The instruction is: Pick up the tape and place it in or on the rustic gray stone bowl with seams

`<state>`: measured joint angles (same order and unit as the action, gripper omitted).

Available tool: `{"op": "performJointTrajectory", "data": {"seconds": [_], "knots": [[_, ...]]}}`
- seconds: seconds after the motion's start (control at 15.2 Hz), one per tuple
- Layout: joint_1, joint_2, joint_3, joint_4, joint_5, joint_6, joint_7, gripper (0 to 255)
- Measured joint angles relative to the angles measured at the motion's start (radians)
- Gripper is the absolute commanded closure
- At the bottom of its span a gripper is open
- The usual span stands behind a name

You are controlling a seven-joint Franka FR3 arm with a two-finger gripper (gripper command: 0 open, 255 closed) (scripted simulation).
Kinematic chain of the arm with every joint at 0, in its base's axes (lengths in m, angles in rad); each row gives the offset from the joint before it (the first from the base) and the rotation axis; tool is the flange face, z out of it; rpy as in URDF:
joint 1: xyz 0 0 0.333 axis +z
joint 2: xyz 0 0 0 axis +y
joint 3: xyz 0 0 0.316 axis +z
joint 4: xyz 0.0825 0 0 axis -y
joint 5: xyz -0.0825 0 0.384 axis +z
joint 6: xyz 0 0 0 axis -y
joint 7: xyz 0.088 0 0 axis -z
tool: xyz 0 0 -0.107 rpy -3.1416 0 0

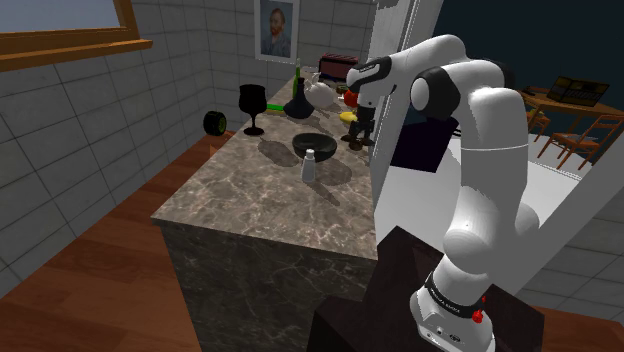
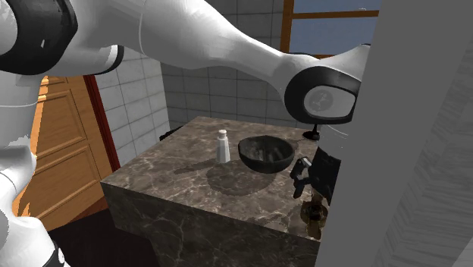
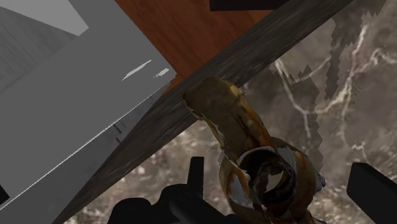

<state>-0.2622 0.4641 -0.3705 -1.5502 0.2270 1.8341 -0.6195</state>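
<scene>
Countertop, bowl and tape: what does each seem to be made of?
Countertop: polished stone, likely marble, brown-grey with pale veins. Bowl: dark grey, faintly mottled with a slight sheen. It could be stone or glazed ceramic; the look leaves it open. Tape: brown-gold with glossy patches and a ragged outline. Material unclear, perhaps plastic film.

Dim, even light; the bowl [image 2: 265,152] and shaker [image 2: 223,146] cast soft shadows across the counter [image 2: 173,161].
</scene>
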Motion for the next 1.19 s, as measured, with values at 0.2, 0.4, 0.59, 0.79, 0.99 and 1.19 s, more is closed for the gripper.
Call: {"op": "performJointTrajectory", "data": {"seconds": [0.2, 0.4, 0.59, 0.79, 0.99, 1.19], "knots": [[0.000, 0.000, 0.000, 0.000, 0.000, 0.001, 0.000, 0], [0.000, 0.000, 0.000, 0.000, 0.000, 0.001, 0.000, 255], [0.000, 0.000, 0.000, 0.000, 0.000, 0.001, 0.000, 255], [0.000, 0.000, 0.000, 0.000, 0.000, 0.002, 0.000, 255], [0.000, -0.002, 0.000, 0.002, -0.001, -0.004, 0.001, 255], [0.001, -0.010, -0.002, 0.025, -0.005, -0.034, 0.006, 255]]}}
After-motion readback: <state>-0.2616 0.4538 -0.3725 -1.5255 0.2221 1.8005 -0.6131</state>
